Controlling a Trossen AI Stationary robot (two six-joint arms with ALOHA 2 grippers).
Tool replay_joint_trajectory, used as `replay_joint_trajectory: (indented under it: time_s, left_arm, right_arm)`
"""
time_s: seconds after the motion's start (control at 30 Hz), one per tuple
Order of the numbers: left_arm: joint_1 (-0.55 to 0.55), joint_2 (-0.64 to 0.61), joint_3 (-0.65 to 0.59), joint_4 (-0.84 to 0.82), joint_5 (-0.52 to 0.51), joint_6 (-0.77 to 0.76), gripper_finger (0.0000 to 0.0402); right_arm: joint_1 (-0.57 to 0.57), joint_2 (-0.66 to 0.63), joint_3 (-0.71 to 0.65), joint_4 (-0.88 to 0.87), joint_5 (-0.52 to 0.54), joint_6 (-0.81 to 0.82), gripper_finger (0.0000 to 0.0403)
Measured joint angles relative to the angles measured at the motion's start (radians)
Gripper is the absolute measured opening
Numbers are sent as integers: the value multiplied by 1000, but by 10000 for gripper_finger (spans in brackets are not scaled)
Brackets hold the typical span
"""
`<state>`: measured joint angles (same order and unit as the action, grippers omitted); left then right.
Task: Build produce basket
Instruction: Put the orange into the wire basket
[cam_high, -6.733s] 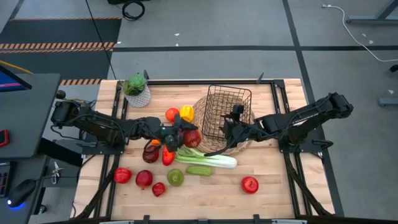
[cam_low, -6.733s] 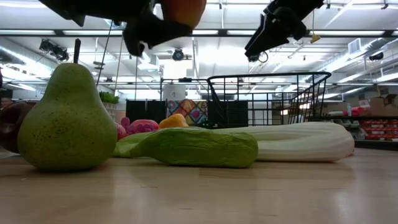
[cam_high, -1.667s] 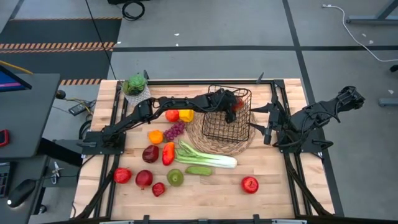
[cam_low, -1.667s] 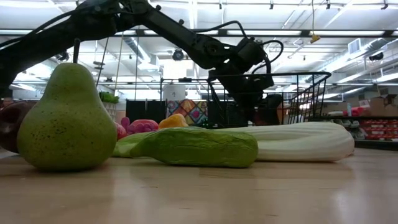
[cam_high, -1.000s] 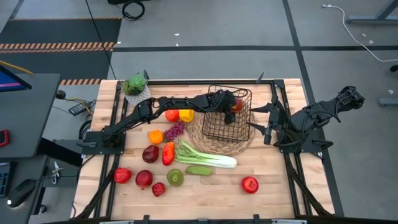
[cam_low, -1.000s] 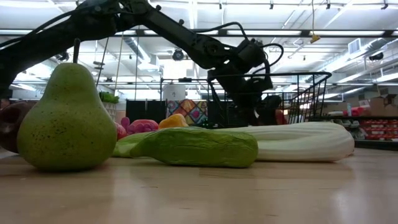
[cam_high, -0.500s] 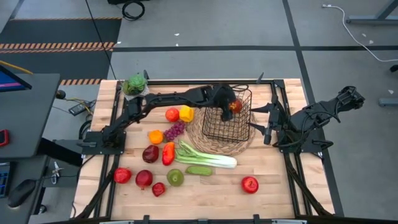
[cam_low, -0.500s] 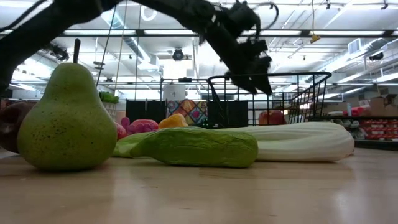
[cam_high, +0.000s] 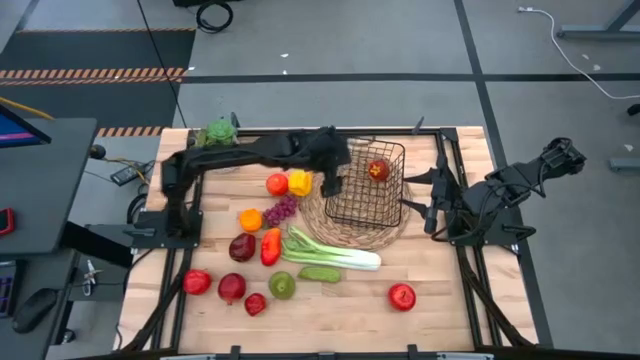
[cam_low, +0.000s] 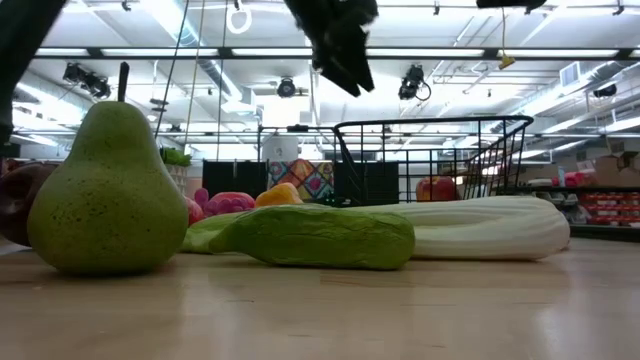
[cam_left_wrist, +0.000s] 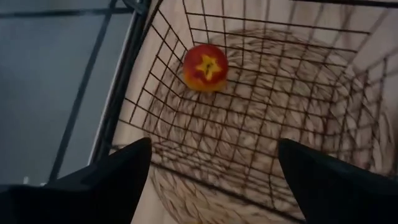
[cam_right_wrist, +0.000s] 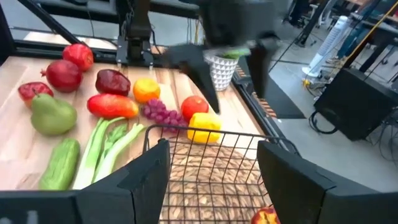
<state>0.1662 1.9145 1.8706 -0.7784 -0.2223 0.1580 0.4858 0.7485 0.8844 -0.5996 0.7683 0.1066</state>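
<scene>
Grey concrete floor (cam_high: 330, 40) with dark seams surrounds the wooden table (cam_high: 430, 310); ceiling strip lights (cam_low: 560, 52) glow overhead.

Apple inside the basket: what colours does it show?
Red with a yellow patch on the apple; clearest in the left wrist view.

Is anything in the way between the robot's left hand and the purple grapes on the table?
Nothing visible blocks it. The left end effector hangs open beside the basket, and the purple grapes lie in the open on the table nearby. The yellow pepper sits close to that path, so it might get bumped.
</scene>
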Motion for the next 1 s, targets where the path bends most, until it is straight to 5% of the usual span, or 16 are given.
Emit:
replay_joint_trajectory:
  time_s: [0.43, 1.0]
  left_arm:
    - [-21, -312, -574, 205, -89, -126, 357]
    - [-11, -337, -755, 246, -69, -100, 357]
  right_arm:
    - [11, 3, -25, 95, 24, -29, 247]
    - [11, 7, -26, 97, 23, -34, 247]
